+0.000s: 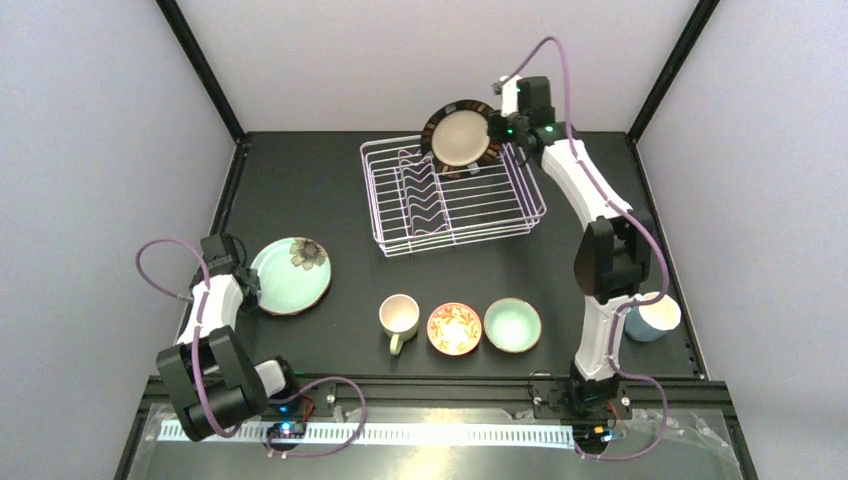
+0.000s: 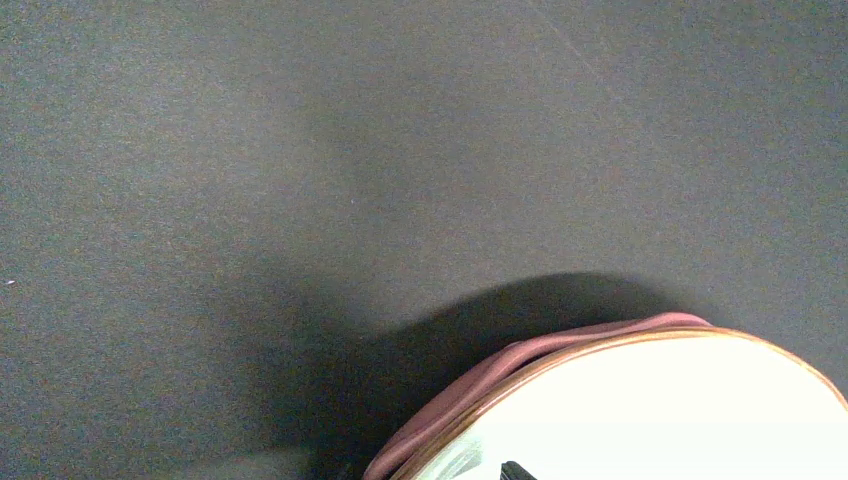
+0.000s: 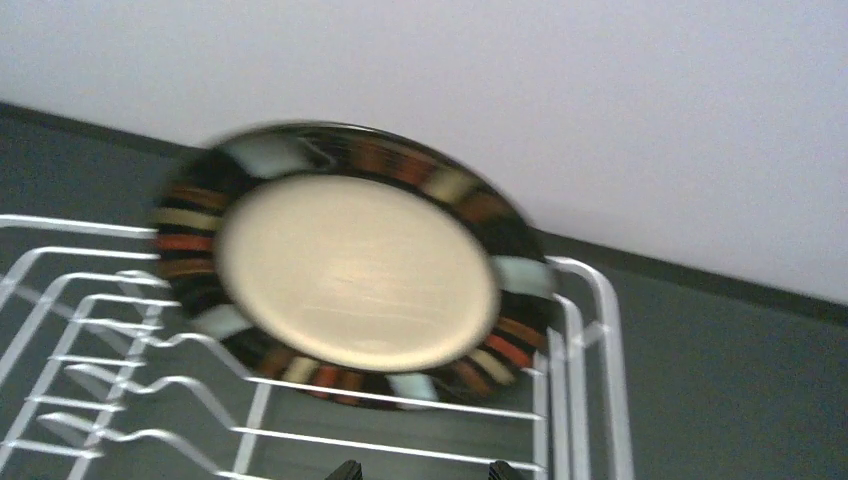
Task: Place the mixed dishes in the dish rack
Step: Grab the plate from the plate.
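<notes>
Right gripper [image 1: 503,128]: upper centre of the top view, just beside the right rim of the striped plate [image 1: 460,133]. The plate stands on edge in the far right corner of the rack [image 1: 372,195], its face turned toward the wrist camera. In the right wrist view both fingertips sit at the bottom edge, clearly apart, with nothing between them. The plate is ahead and above them, blurred, outside the gap. Jaws parted, empty.

Judgement: this plate counts as loaded. The arm only needs to back away without nudging the rim.

Left gripper [image 1: 243,282]: lower left, at the left rim of the teal plate [image 1: 290,275], which lies flat on the table [image 1: 300,190]. The plate lies directly right of the gripper. It is round, with no long axis, so the rim is the only hold. In the left wrist view a pink rim shows beneath it, likely the pink plate [image 2: 470,385]. Jaws stand wide; the fingers are hidden, so I cannot tell whether they touch the rim.

The left arm is far nearer this plate.

Not yet loaded, lower centre in a row: cream mug [image 1: 399,315], red bowl [image 1: 454,328], mint bowl [image 1: 512,325]. The blue mug [image 1: 655,318] is at lower right by the right arm.

Risk: lifting the teal plate may drag the pink one.
</notes>
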You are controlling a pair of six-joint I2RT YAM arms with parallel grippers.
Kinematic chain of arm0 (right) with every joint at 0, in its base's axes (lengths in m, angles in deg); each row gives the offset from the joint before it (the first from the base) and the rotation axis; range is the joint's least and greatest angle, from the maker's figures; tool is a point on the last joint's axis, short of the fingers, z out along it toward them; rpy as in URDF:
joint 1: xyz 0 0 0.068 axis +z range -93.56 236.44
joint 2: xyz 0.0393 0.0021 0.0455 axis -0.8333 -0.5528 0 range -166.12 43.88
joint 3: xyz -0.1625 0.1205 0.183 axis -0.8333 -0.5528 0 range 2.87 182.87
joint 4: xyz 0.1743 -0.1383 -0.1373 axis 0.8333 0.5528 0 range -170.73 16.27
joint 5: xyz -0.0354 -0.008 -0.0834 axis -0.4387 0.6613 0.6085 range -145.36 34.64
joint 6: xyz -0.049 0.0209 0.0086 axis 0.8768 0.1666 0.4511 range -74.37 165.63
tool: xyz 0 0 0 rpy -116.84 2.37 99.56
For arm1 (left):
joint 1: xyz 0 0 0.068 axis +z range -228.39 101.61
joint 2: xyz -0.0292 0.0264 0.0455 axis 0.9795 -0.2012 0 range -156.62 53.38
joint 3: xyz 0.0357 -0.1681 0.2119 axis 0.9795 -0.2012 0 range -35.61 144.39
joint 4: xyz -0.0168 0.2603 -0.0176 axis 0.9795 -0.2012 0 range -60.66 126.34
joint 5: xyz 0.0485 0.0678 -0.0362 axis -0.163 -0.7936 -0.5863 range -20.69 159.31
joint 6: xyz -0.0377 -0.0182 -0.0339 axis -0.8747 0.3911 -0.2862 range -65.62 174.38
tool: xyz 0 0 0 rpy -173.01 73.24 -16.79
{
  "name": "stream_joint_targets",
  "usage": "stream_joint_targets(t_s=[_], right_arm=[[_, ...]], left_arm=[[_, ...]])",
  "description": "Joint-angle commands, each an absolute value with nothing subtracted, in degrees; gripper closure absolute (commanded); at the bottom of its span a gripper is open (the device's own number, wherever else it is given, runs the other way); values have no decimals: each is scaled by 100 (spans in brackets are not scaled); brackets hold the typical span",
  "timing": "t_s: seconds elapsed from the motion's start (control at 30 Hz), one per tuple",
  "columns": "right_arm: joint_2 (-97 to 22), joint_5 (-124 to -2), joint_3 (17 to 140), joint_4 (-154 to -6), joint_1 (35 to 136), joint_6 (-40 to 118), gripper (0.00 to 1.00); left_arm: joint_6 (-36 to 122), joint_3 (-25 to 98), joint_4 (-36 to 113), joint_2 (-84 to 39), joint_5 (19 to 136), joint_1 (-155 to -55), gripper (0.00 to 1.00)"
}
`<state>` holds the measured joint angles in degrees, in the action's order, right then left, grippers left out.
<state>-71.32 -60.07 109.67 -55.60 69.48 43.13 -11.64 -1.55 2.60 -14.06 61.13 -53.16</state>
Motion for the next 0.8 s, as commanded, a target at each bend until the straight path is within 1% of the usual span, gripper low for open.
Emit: stream_joint_targets(t_s=[0.0,0.23,0.43,0.77], right_arm=[[-7037,-6521,11418,-5457,7694,4758,26],[-7241,-6624,11785,-5232,8997,4728,26],[-7384,-6564,11724,-5104,9976,4687,26],[-7840,-6563,11604,-4857,11251,4591,26]], left_arm=[[-1242,-223,439,-1277,6508,-5415,16],[-1242,-240,448,-1190,6565,-5419,16],[-1252,-310,490,-1108,6662,-5418,16],[-1292,-488,482,-842,6735,-5414,16]])
